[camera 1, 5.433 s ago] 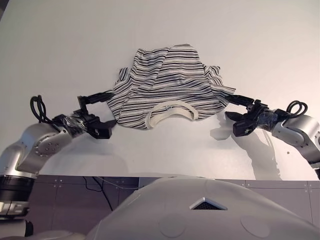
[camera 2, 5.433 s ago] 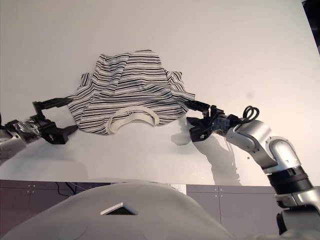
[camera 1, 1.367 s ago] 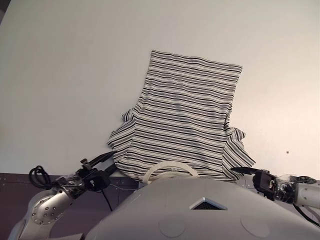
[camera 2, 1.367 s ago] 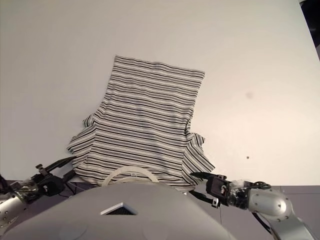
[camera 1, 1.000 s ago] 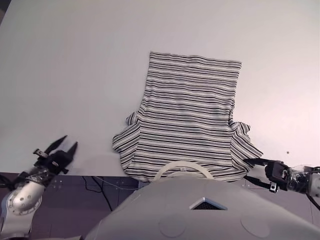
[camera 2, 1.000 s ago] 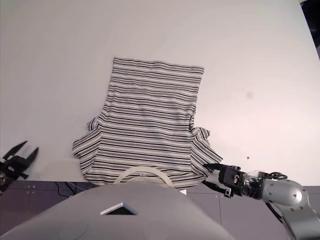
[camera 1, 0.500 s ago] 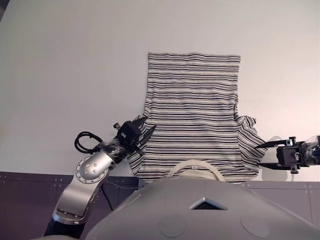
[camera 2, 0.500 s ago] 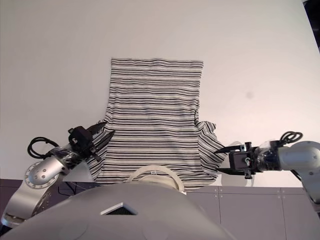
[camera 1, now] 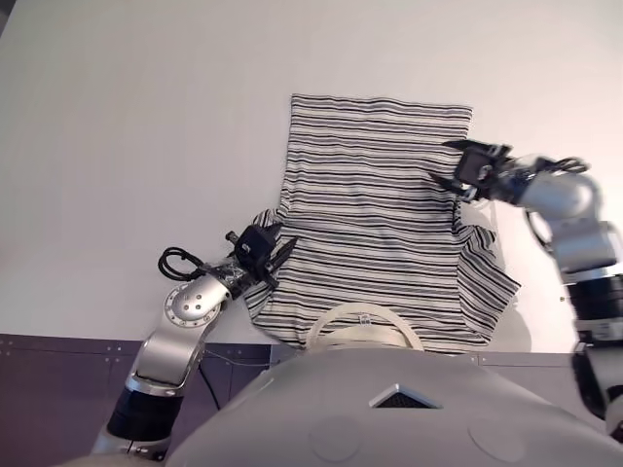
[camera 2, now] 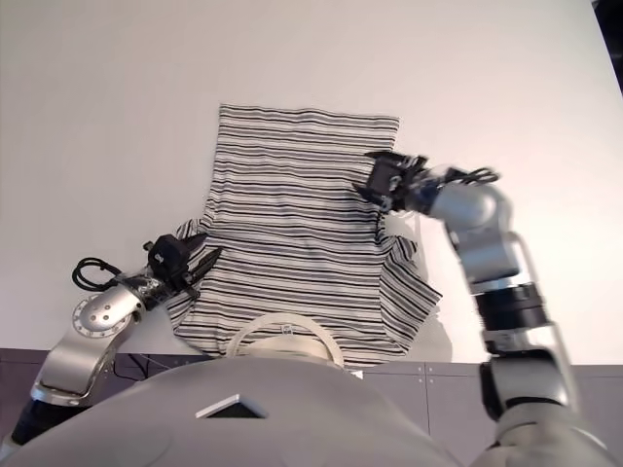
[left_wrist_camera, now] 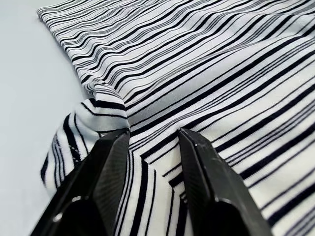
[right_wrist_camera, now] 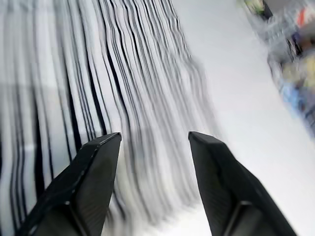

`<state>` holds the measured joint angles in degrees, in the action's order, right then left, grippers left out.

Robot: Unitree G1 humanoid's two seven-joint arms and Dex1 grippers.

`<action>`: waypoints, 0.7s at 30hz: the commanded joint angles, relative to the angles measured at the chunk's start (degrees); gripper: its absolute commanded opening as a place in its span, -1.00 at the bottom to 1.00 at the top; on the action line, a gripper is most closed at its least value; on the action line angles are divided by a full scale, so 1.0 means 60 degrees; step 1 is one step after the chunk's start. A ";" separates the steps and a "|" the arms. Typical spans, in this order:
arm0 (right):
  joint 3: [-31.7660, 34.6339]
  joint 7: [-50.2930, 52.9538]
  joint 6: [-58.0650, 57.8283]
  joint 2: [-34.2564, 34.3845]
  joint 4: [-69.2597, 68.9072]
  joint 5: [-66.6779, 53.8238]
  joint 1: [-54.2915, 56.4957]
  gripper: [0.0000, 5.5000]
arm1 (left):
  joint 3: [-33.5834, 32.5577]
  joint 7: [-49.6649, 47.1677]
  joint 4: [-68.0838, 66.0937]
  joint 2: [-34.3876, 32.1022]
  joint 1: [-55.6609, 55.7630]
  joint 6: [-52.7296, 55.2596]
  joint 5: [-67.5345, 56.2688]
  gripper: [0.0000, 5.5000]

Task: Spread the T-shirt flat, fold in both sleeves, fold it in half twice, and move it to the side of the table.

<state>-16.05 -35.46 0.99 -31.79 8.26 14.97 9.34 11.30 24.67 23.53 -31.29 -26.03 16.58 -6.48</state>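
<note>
I have the T-shirt [camera 1: 375, 195] lying mostly flat in the middle of the table [camera 1: 127, 126], hem toward 12 o'clock and collar [camera 1: 362, 326] at 6 o'clock by the near edge. The left sleeve [left_wrist_camera: 101, 110] is bunched at about 8 o'clock of the body. My left gripper [left_wrist_camera: 155, 133] sits right beside it, fingers parted with a ridge of striped cloth between them and nothing pinched yet. The right gripper [right_wrist_camera: 153, 136] is open too, over the body's side edge at about 2 o'clock, above the right sleeve [camera 1: 487, 277], which flares toward 4 o'clock. I judge the spreading nearly done and the sleeve folds next. I'd smooth the crumple first, or the fold traps a lump. Then I'd pinch only the left sleeve's outer edge, lift low, and carry it toward 3 o'clock onto the body without dragging the torso.
</note>
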 commanded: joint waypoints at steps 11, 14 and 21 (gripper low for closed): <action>-0.0703 0.3780 0.0568 0.1729 0.5110 0.1722 0.2557 -0.08 | 0.0055 -0.0646 -0.2308 0.0294 0.1494 -0.0724 0.1426 -0.34; 0.0198 0.3611 0.1053 0.1704 0.3352 0.0496 0.2025 -0.08 | 0.0057 -0.0647 -0.1545 0.0462 0.1332 -0.0654 0.1356 -0.34; 0.0906 -0.1190 -0.0496 -0.1228 -0.2969 -0.2473 -0.0787 -0.08 | 0.0188 -0.1232 -0.0047 0.1018 0.1205 -0.0183 0.1826 -0.34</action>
<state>-11.80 -31.31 1.03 -28.58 2.01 3.32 11.59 11.70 19.23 19.41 -26.70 -18.48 13.41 2.54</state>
